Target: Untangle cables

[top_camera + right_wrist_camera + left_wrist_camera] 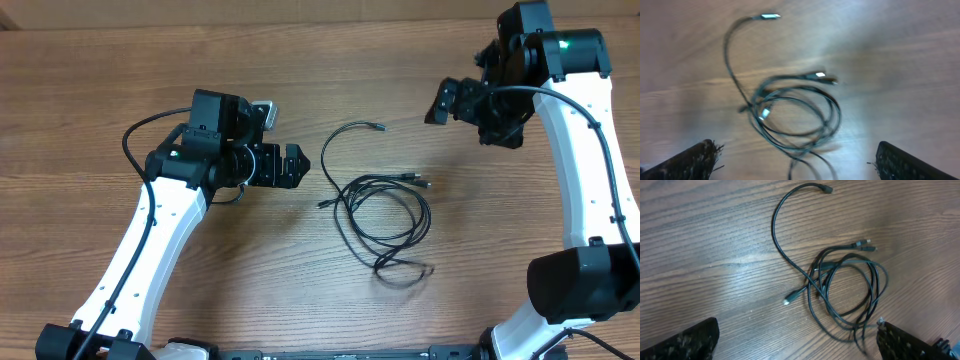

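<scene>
Overhead shows two arms, each with one gripper, and one tangle of thin black cables [378, 181] lying directly on the wooden table [120, 60], a little right of the frame's middle. How many separate cords make up the tangle cannot be told. Five small plug ends can be counted: one at the upper tip of a long free strand, two side by side at the right of the bundle, one at its left edge, and one inside the loops, at their left side.

Most of the cord is wound into several overlapping loops that cross one another. One strand leaves the loops at their left side and curves up and to the right in an open arc.

In the left wrist view the cables [815, 282] fill the middle and right of the frame, with the arc reaching the top edge. In the right wrist view, which is blurred, the cables [832, 107] sit in the centre.

The left gripper [303, 165] hangs left of the tangle, near it but apart. Its jaws are spread wide, and its fingers [685, 340] sit in the bottom corners of its own view. The right gripper [440, 103] is at the upper right, well apart from the cables. Its jaws are also spread wide, holding nothing.
</scene>
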Controlling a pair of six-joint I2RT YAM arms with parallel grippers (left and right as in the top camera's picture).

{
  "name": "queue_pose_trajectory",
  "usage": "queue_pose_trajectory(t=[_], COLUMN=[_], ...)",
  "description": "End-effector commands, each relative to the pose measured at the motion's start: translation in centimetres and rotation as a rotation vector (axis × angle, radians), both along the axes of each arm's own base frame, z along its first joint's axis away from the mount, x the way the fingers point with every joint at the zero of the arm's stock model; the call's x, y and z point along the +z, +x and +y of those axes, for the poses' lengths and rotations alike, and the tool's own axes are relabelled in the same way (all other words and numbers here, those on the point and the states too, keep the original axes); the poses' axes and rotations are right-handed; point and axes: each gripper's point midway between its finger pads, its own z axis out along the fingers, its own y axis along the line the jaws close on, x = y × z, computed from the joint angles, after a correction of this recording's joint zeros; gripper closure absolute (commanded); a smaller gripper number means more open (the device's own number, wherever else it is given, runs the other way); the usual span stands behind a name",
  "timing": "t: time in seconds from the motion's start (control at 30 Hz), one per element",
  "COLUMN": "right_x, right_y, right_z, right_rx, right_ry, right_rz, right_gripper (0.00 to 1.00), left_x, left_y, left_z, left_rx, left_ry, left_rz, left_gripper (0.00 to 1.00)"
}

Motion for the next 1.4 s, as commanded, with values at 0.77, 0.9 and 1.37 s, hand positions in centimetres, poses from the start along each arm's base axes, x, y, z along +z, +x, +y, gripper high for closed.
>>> queue_pose_trajectory(t=[0.77, 0.9, 1.37], right_x=[-9.8, -13.5, -17.1], right_y=[-10.5, -12.0, -8.1], right_z=[6.3, 7.5, 5.4], right_rx=[0.097, 0.075, 0.309], right_ry=[0.095, 0.072, -0.050], right_rz=[0.450, 0.479, 0.223], right_gripper=[0.01, 0.06, 0.09], left_x=[-0.9, -1.0, -1.0], left_y=[-1.6, -1.8, -1.7], left_z=[1.4, 1.4, 1.5], left_rx=[0.052, 0.052, 0.052], left_ry=[0.077, 0.079, 0.079], left_rz=[0.089, 0.099, 0.096], left_gripper=[0.00, 0.00, 0.00])
